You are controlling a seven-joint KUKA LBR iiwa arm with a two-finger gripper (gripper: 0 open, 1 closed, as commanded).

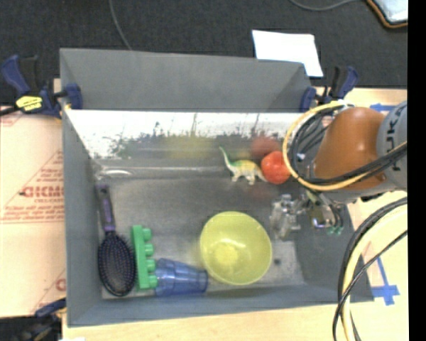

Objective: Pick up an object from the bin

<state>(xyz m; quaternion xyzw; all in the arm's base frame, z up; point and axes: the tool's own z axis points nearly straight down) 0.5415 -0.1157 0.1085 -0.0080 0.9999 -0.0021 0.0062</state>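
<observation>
The tool point(290, 217) is seen low over the right part of the grey metal bin point(177, 84), hung from the arm that is brought in from the right edge under its orange cover point(348, 151), around which black and yellow cables point(305, 144) are looped; whether the tool is spread or pressed together cannot be told, its metal parts being seen only as a small bright tangle against the floor of the bin; the thing nearest to it is a yellow bowl point(234, 249), which is set mouth up on the floor at the middle of the near side, its right rim just beside the tool; whether the two touch cannot be told; an orange-red ball point(275, 168) is found near the far wall, just beyond the tool, and a small yellow and green toy dinosaur point(241, 169) is stood just to the left of that ball; well apart, in the near left corner, a dark hairbrush with a purple handle point(116, 261), a green toy block point(143, 256) and a stack of blue cups point(177, 278) laid on its side are gathered side by side.
</observation>
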